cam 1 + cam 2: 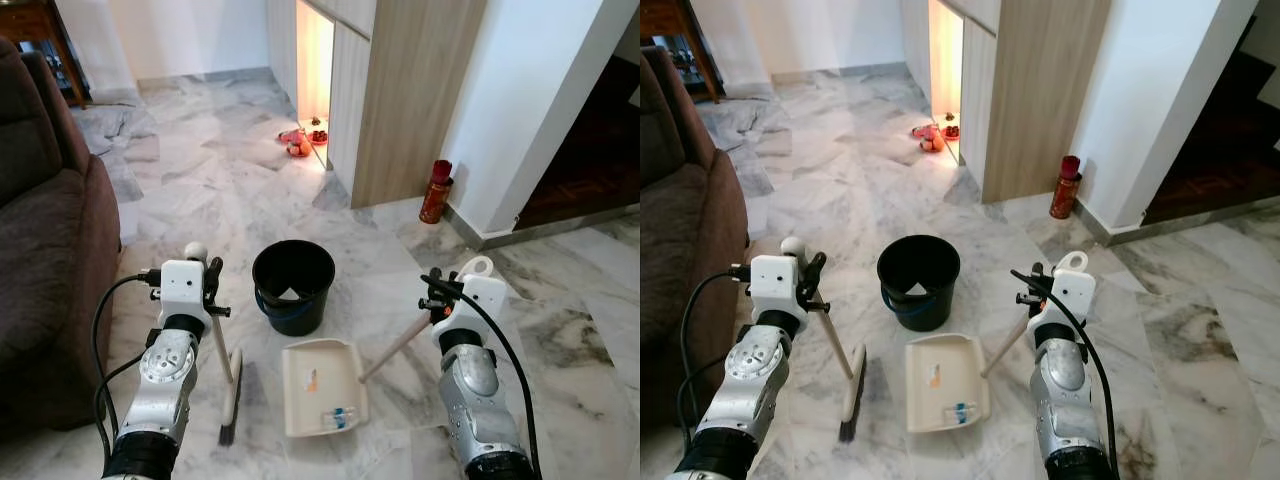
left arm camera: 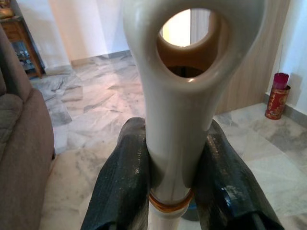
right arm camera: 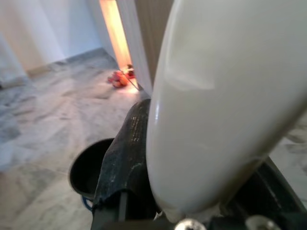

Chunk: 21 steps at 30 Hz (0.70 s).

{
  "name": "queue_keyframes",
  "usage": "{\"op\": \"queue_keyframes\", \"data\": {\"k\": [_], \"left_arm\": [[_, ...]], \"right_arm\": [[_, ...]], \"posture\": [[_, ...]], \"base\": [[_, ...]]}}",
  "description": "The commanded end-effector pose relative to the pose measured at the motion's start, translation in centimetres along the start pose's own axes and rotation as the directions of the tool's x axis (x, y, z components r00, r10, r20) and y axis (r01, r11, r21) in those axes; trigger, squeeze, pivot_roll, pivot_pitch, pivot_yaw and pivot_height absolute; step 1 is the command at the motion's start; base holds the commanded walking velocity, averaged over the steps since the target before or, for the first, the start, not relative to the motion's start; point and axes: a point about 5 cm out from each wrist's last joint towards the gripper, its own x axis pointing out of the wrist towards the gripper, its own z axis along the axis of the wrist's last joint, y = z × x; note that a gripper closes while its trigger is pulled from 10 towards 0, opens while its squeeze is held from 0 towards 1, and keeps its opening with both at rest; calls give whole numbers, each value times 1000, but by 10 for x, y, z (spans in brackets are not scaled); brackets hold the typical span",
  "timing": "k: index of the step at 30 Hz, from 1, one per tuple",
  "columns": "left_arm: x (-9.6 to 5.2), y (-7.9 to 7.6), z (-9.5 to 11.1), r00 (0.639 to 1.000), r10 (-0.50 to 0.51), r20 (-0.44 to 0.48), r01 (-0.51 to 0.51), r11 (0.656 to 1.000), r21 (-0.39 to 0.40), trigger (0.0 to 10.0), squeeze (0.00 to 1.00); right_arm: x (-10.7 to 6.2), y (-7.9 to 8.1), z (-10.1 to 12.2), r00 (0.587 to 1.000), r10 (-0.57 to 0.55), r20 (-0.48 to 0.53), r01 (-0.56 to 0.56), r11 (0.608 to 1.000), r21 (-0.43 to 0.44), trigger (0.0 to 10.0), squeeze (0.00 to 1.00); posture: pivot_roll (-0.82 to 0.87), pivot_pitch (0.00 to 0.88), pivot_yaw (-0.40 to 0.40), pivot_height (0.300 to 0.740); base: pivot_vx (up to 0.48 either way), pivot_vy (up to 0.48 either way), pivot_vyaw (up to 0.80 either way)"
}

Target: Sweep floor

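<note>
My left gripper (image 1: 211, 278) is shut on the cream handle of a hand broom (image 1: 228, 378), whose bristles rest on the marble floor. In the left wrist view both black fingers (image 2: 124, 182) clamp the broom handle (image 2: 178, 139) just below its hanging loop. My right gripper (image 1: 438, 292) is shut on the long handle of a cream dustpan (image 1: 320, 385) that lies flat on the floor between the arms. A small scrap of litter (image 1: 338, 418) sits in the pan's near end. The right wrist view looks past the dustpan handle (image 3: 216, 105) held against a black finger (image 3: 127, 143).
A black bucket (image 1: 293, 284) stands just beyond the dustpan. A brown sofa (image 1: 45, 250) borders the left side. A wooden cabinet (image 1: 400, 90) with a lit gap, small red items (image 1: 296, 143) on the floor and a red canister (image 1: 436, 191) by the white wall lie ahead.
</note>
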Motion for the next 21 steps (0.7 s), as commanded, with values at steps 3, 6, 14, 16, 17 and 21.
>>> {"op": "queue_keyframes", "data": {"k": [3, 6, 14, 16, 17, 21], "left_arm": [[6, -2, 10, 999, -8, 45, 8, 1000, 12, 10000, 0], [6, -1, 10, 999, -7, 46, 7, 1000, 11, 10000, 0], [6, -1, 10, 999, -4, 46, 4, 1000, 11, 10000, 0], [6, 0, 10, 999, -3, 47, 3, 1000, 12, 10000, 0], [6, 0, 10, 999, -3, 47, 3, 1000, 12, 10000, 0], [6, 1, 9, 999, -1, 46, 1, 1000, 13, 10000, 0]], "right_arm": [[-3, 9, 32, 990, 72, 123, -77, 996, 40, 10000, 0], [-7, 10, 36, 988, 95, 124, -102, 993, 53, 10000, 0], [-17, 3, 52, 981, 61, 184, -76, 994, 75, 10000, 0], [-18, 5, 72, 964, 50, 262, -74, 994, 84, 10000, 0], [-18, 5, 72, 964, 50, 262, -74, 994, 84, 10000, 0], [-17, 11, 88, 948, 65, 310, -96, 992, 86, 10000, 0]], "posture": [[9, 0, -5, 740], [6, 0, -7, 740], [3, 0, -4, 740], [2, 0, -3, 740], [2, 0, -3, 740], [2, 0, -2, 740]], "base": [[0, 0, 0], [0, 0, 0], [0, 0, 0], [0, 0, 0], [0, 0, 0], [0, 0, 0]]}}
